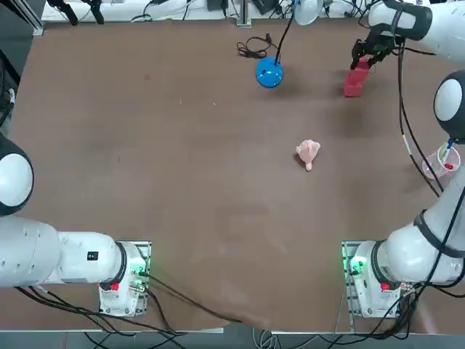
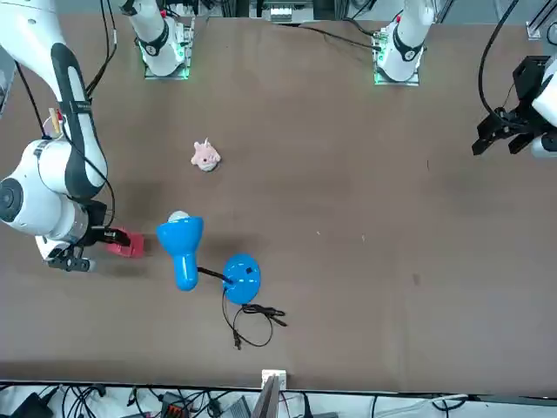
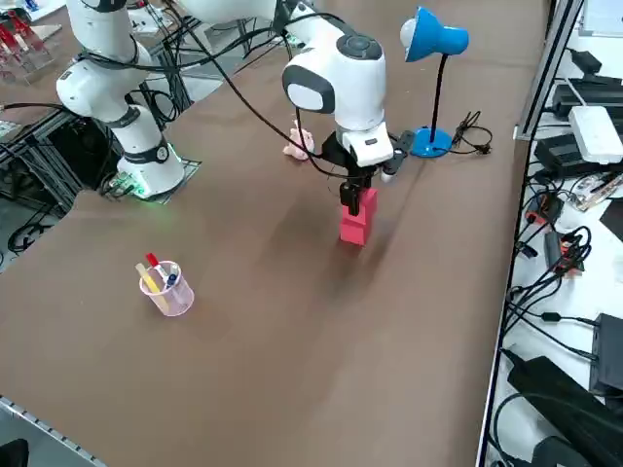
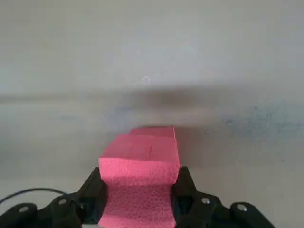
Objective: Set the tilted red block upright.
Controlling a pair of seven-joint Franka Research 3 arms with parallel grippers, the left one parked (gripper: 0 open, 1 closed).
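I have the right gripper [image 4: 138,199] clamped on the red block [image 3: 356,218], one black finger [image 4: 92,192] pressed against each side of the block's upper end. In the wrist view the foam fills the gap between the fingers completely. The gripper hangs over the far right part of the desk [image 1: 182,182], near the edge opposite the arm bases and close to the right-hand edge.

From the right side view the red block stands with its long axis close to vertical, top end in the gripper and bottom end down at the desk surface; I cannot tell whether the base sits fully flat or whether it touches at all. The overhead view shows the red block [image 1: 355,78] as a short red shape just below the gripper, its length pointing roughly toward the camera.

Further out, a blue lamp [image 1: 269,73] stands on its round base near the far edge, toward the middle of it, well apart from the block, its black cord looped beside it. A pale pink lumpy object [image 1: 308,153] lies nearer the desk's middle. A clear cup [image 3: 167,286] holding pens sits by the right-hand edge.
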